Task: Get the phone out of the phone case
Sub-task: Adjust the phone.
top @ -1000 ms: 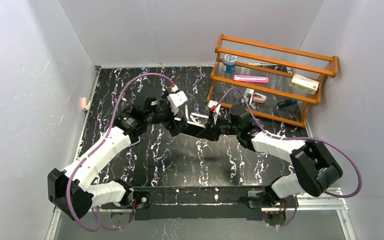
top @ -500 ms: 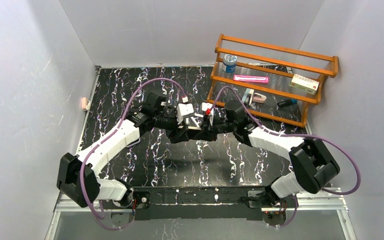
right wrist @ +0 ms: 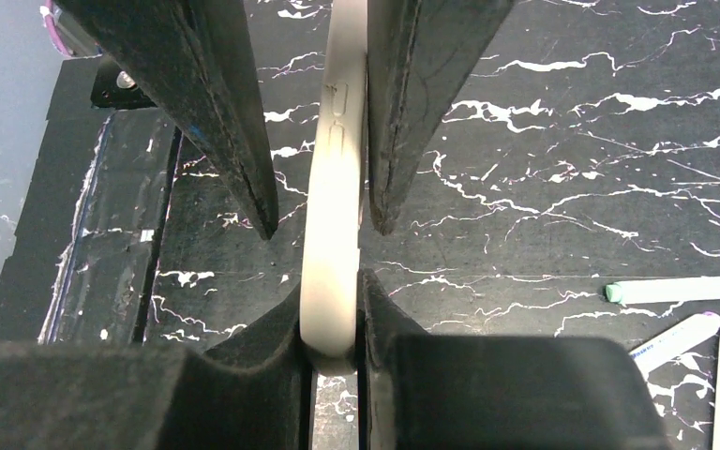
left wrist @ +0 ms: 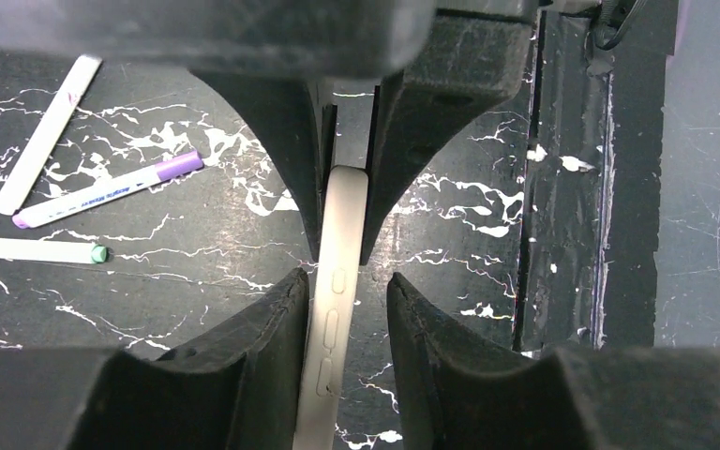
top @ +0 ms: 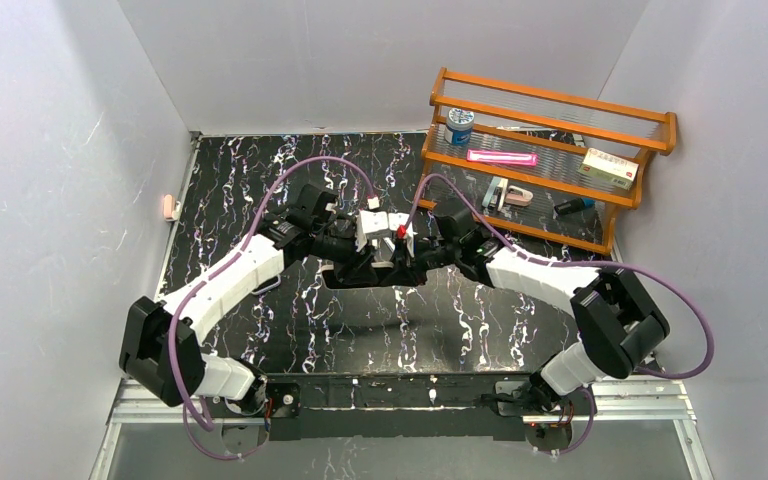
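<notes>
The phone case (left wrist: 337, 281), pale beige with side buttons, hangs edge-on above the black marbled table. My right gripper (right wrist: 330, 291) is shut on one end of the phone case (right wrist: 330, 234). My left gripper (left wrist: 347, 278) straddles the other end. Its left finger (left wrist: 277, 319) lies against the case, and a gap shows between the case and its right finger (left wrist: 422, 328). I cannot tell the phone apart from the case edge-on. In the top view the left gripper (top: 382, 248) and right gripper (top: 412, 250) meet nose to nose mid-table.
A purple-capped marker (left wrist: 103, 192), a white strip (left wrist: 47, 131) and a green-tipped pen (left wrist: 33, 250) lie on the table below. A wooden rack (top: 550, 160) with small items stands at the back right. The table's front rail (left wrist: 562, 187) runs close by.
My left arm has come down beside the right gripper, and its jaws have narrowed around the case. The right arm has shifted slightly left, still holding the case.
</notes>
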Controlling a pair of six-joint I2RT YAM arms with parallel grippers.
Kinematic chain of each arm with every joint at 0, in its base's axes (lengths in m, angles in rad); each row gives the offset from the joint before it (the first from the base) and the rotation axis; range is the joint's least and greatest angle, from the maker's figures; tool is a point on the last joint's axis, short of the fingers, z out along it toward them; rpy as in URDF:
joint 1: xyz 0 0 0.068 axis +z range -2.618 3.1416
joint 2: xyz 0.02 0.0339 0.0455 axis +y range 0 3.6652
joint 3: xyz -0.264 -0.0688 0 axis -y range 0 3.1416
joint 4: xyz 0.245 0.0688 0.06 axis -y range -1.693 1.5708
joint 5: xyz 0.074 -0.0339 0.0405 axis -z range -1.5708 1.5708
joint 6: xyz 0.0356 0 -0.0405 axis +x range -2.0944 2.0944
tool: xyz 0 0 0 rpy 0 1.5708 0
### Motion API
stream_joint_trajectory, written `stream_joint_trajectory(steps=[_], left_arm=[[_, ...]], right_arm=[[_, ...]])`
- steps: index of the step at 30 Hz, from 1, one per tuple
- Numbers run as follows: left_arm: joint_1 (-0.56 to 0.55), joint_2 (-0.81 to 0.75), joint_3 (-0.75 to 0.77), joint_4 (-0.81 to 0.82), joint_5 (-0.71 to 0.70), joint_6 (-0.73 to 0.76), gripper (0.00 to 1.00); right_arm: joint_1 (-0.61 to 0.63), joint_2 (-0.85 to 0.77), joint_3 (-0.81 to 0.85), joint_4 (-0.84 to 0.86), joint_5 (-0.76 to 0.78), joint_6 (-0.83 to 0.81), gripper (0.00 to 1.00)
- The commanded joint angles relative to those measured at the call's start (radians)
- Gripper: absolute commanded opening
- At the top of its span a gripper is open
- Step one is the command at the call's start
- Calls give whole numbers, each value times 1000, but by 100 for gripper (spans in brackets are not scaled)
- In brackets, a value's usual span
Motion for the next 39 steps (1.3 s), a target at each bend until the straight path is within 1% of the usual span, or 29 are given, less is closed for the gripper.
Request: stream_joint_trajectory(steps=[1,2,4,9,11,12,15,17,19,21,23,24,27,29,31,32,33,35,39], left_arm=[[-1,18,25,-42,59,14,33],[-1,22,25,-42,63,14,32],[-1,34,26,-42,83,18,25],[-1,56,26,-43,101,15,1],[-1,51,22,-45,99,15,0],[-1,46,21,-45,99,14,0],[-1,12,14,-37,73,11,0],[0,-31,-8,11,18,-22,0],[6,-79,-42,79,-38,-75,0],[19,-134,-82,168,-102,-148,0],[38,-195,-127,268,-160,-222,0],[43,-224,-150,318,-200,-280,0],[55,-306,-211,477,-345,-426,0],[57,-350,-245,560,-460,-541,0],[60,-390,-269,615,-618,-655,0],[60,-409,-280,634,-675,-708,0],[62,-432,-293,652,-731,-757,0],[63,-461,-324,696,-819,-849,0],[64,-497,-401,808,-888,-1040,0]], right_arm=[[4,8,81,48,-35,-33,1],[4,11,83,50,-35,-33,1],[3,18,87,53,-36,-33,1],[4,25,94,56,-42,-33,1],[4,19,93,64,-36,-34,1],[3,16,89,68,-31,-35,3],[-2,1,78,87,-14,-31,16],[-18,-12,59,123,-16,-5,31],[-43,-27,29,184,-25,42,41],[-77,-42,-9,258,-40,103,49],[-113,-59,-63,355,-57,183,61],[-133,-67,-87,434,-59,243,66],[-161,-82,-154,592,-43,379,76],[-167,-83,-195,691,-17,463,82],[-167,-78,-248,820,18,553,86],[-167,-70,-272,894,33,599,94],[-168,-62,-289,951,50,640,98],[-167,-36,-302,1028,62,711,99],[-150,20,-293,1131,117,850,99]])
